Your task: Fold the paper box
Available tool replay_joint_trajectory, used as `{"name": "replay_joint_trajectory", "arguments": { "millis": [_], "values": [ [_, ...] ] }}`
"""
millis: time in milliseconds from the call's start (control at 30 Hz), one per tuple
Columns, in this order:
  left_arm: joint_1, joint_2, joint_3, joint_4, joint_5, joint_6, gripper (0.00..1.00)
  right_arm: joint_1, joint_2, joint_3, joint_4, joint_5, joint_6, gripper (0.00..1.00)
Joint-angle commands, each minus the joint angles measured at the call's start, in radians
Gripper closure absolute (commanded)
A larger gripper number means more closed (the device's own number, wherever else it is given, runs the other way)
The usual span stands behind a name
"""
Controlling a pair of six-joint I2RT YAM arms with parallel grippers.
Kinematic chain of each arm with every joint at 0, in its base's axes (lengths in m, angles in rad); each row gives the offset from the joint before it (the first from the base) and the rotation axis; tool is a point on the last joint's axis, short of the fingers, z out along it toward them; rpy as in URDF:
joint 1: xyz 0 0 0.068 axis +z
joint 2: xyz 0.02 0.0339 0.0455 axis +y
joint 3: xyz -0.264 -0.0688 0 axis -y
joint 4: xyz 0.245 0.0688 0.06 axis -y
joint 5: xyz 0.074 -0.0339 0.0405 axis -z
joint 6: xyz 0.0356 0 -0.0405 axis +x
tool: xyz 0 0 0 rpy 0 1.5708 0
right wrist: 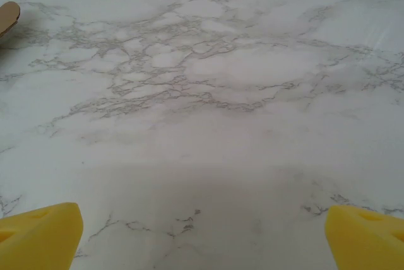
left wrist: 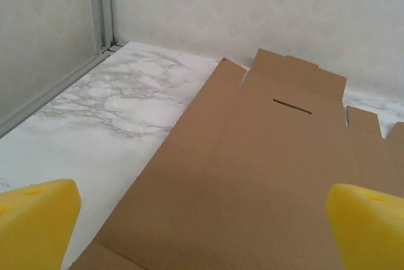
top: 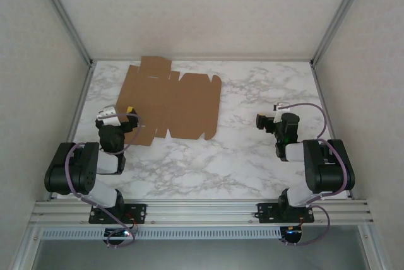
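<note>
The paper box (top: 170, 101) is a flat brown die-cut sheet lying unfolded on the marble table (top: 252, 163), left of centre toward the back. My left gripper (top: 120, 117) hovers over its near left corner, open, with nothing between the yellow fingertips (left wrist: 38, 219). In the left wrist view the sheet (left wrist: 265, 169) spreads out ahead, a slot cut near its far flap. My right gripper (top: 270, 120) is open over bare marble to the right of the sheet, well apart from it. A rounded tab of the box (right wrist: 7, 16) peeks in at the right wrist view's upper left.
Pale walls with metal frame posts (top: 63, 14) enclose the table on the left, back and right. An aluminium rail (top: 202, 210) carries both arm bases along the near edge. Open marble lies between the two arms and right of the sheet.
</note>
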Motion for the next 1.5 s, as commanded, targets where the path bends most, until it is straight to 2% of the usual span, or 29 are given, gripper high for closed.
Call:
{"name": "replay_joint_trajectory", "arguments": {
  "millis": [0, 800, 900, 967, 1000, 1033, 1067, 1167, 1233, 1300, 1367, 1433, 1467],
  "values": [
    [-0.007, 0.001, 0.014, -0.001, -0.018, -0.002, 0.01, 0.005, 0.001, 0.018, 0.010, 0.019, 0.002, 0.01],
    [-0.012, 0.002, 0.014, -0.001, -0.024, 0.000, 0.01, -0.008, 0.001, 0.014, 0.011, -0.004, 0.012, 0.01],
    [0.000, -0.012, 0.026, -0.033, 0.031, 0.006, 0.01, -0.005, 0.001, 0.014, 0.012, 0.000, 0.008, 0.01],
    [-0.009, -0.077, 0.053, -0.137, 0.096, 0.045, 0.01, 0.013, -0.033, 0.037, -0.049, -0.026, -0.025, 0.01],
    [-0.028, -0.125, 0.072, -0.209, 0.087, 0.065, 0.01, 0.042, -0.089, 0.091, -0.176, 0.002, -0.049, 0.01],
    [-0.057, -0.178, 0.087, -0.268, 0.039, 0.085, 0.01, 0.085, -0.143, 0.154, -0.326, 0.036, -0.075, 0.01],
    [-0.085, -0.226, 0.089, -0.282, 0.007, 0.097, 0.01, 0.126, -0.181, 0.191, -0.392, 0.063, -0.095, 0.01],
    [-0.193, -0.403, 0.092, -0.278, -0.025, 0.101, 0.01, 0.285, -0.310, 0.260, -0.458, 0.145, -0.090, 0.01],
    [-0.268, -0.502, 0.164, -0.401, 0.008, 0.080, 0.01, 0.386, -0.365, 0.357, -0.564, 0.154, -0.085, 0.01],
    [-0.309, -0.576, 0.251, -0.552, 0.107, 0.012, 0.01, 0.468, -0.384, 0.485, -0.700, 0.199, -0.025, 0.01],
    [-0.364, -0.629, 0.346, -0.721, 0.085, -0.080, 0.00, 0.500, -0.368, 0.639, -0.886, 0.233, 0.128, 0.01],
    [-0.394, -0.656, 0.487, -1.029, -0.091, -0.346, 0.01, 0.475, -0.311, 0.832, -1.184, 0.186, 0.350, 0.01],
    [-0.390, -0.648, 0.559, -1.203, -0.171, -0.485, 0.00, 0.455, -0.275, 0.893, -1.270, 0.141, 0.393, 0.01]
  ]
}}
